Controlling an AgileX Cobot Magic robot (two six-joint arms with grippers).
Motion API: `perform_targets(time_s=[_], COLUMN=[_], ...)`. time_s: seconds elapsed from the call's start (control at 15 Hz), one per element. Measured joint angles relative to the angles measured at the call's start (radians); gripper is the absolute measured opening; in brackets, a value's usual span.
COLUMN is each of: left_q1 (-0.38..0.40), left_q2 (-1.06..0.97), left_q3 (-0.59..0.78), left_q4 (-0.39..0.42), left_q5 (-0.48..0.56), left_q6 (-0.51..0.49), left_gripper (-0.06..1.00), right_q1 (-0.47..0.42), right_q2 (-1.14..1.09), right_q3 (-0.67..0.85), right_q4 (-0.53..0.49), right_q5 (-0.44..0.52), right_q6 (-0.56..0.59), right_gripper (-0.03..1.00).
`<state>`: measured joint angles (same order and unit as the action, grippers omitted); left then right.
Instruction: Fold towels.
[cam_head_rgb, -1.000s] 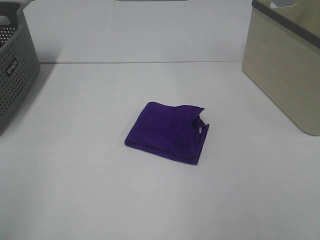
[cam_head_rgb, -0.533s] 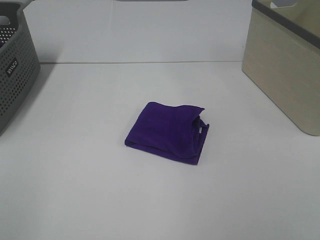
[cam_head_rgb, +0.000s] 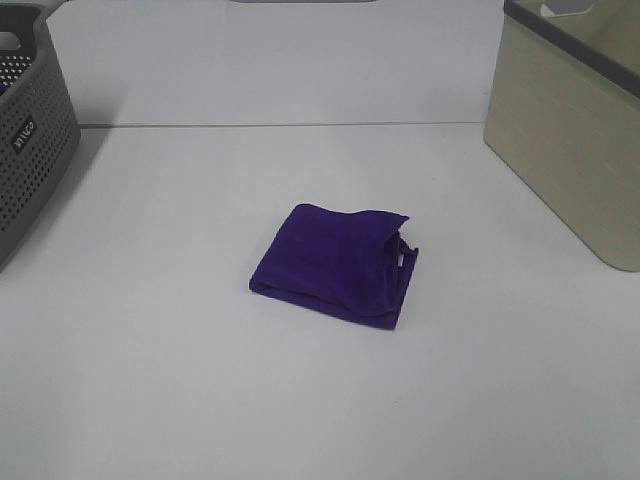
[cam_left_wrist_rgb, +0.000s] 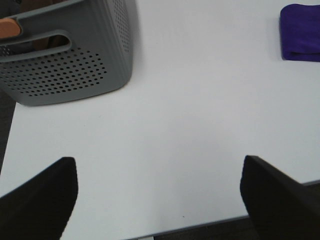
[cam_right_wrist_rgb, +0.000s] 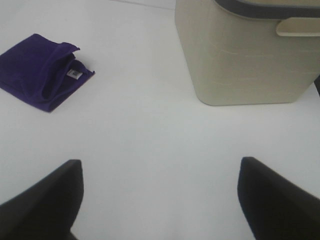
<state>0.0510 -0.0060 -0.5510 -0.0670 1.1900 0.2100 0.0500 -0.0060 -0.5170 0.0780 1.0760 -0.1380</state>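
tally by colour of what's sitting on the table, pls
Purple: 1, the folded deep purple microfibre towel
Grey: 1, the perforated grey plastic basket
Beige: 1, the beige plastic bin with a dark rim
Total: 3

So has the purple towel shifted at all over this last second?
No. In the exterior high view the purple towel lies folded in the same spot, nearer to the beige basket than to the grey basket.

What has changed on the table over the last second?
Nothing visibly changed. The folded purple towel lies in the same spot between the grey basket and the beige basket, and no arm enters the overhead view.
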Motion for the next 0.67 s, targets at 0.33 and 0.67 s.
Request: perform_targets(time_s=[0.33,0.67], left_q1=[-0.010,-0.010], left_q2=[0.000,0.000], left_q3=[0.043,0.043], left_q4=[-0.021,-0.024], left_q5=[-0.128,-0.137], left_q6=[-0.005,-0.007], left_gripper=[0.78,0.78], right_q1=[0.000,0.000], right_q2=[0.000,0.000], right_q3=[0.014,0.014], right_q4=[0.008,0.011], right_q5=[-0.019,-0.019], right_q6=[0.004,0.004], right_gripper=[0.82,0.82])
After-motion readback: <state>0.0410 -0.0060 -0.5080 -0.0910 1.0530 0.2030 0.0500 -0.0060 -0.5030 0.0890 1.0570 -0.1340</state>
